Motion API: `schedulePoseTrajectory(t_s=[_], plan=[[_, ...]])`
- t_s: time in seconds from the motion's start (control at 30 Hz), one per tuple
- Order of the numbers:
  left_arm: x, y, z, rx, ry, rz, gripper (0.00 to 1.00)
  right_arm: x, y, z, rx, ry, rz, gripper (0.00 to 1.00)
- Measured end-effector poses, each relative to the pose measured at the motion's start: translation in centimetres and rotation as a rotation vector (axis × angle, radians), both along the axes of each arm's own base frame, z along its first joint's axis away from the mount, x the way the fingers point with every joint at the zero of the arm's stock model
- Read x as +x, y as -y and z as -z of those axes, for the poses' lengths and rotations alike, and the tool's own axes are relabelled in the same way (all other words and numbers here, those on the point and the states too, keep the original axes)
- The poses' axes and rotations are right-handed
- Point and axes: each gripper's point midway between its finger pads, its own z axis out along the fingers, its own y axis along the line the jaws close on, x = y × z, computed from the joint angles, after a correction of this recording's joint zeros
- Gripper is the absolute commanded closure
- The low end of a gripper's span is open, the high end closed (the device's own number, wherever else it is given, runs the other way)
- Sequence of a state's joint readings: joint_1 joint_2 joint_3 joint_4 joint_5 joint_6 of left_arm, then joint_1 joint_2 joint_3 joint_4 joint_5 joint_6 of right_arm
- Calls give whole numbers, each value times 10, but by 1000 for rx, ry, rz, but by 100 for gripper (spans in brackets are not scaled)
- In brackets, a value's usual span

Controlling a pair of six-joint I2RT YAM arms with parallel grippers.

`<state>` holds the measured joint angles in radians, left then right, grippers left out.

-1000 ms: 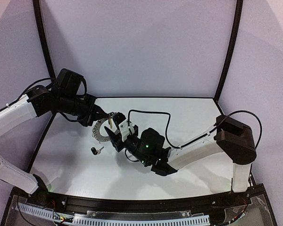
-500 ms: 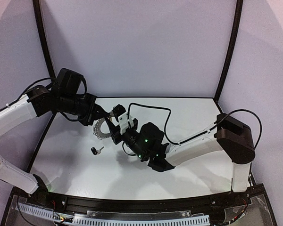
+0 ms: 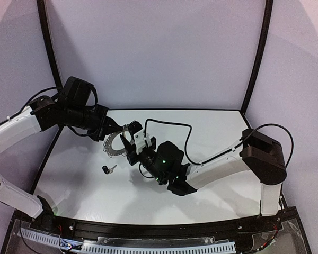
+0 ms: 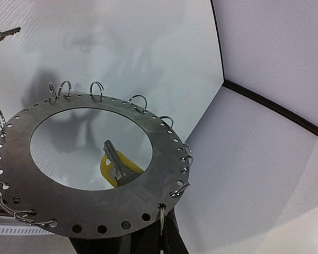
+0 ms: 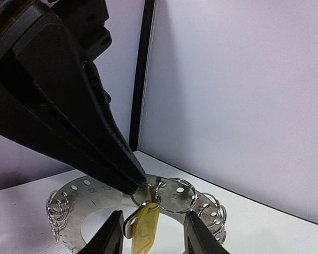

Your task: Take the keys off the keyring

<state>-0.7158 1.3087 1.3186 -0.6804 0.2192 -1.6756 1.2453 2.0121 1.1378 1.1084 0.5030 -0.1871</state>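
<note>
Top external view: the left arm comes in from the left wall, elbow raised, forearm angling down toward the counter [image 3: 222,132]. The left pincer [image 3: 111,130] is clamped on the far rim of the keyring [image 3: 112,146], holding it tilted. I can't tell whether the ring's lower edge touches the counter. The right arm reaches across from the right, forearm low and wrist turned up, with the right pincer [image 3: 128,142] nosed in against the ring's right side.

Over to the right wrist: its two fingers stand moderately apart on either side of the yellow-headed key [image 5: 143,228]. There's a gap on both sides and no contact that I can see. The key dangles just under the left pincer's black tips, which pinch the grey plate. Its lower end runs off the bottom of the frame.

Left wrist now: the ring fills the lower left, flat face to the camera, with small wire loops [image 4: 97,87] fringing the rim. The yellow key shows through the hole, blade pointing up in the frame, its head partly covered by the rim. This pincer's own fingers are only dark shapes beneath the ring, mostly hidden.

Down on the counter the black-headed key [image 3: 106,169] lies alone, well apart from the ring. In the left wrist view it sits in the top-left corner, half cut off.
</note>
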Motion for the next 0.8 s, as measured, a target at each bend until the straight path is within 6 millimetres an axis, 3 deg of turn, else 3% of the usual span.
schedulePoseTrajectory(t_s=[0.33, 0.63, 0.8], plan=[[1, 0, 0, 1, 0, -5, 99, 1, -5, 3, -1, -5, 3, 66], [0, -1, 6, 6, -9, -6, 99, 2, -9, 4, 0, -6, 9, 78], [1, 0, 5, 2, -5, -6, 99, 3, -10, 0, 1, 5, 19, 78]])
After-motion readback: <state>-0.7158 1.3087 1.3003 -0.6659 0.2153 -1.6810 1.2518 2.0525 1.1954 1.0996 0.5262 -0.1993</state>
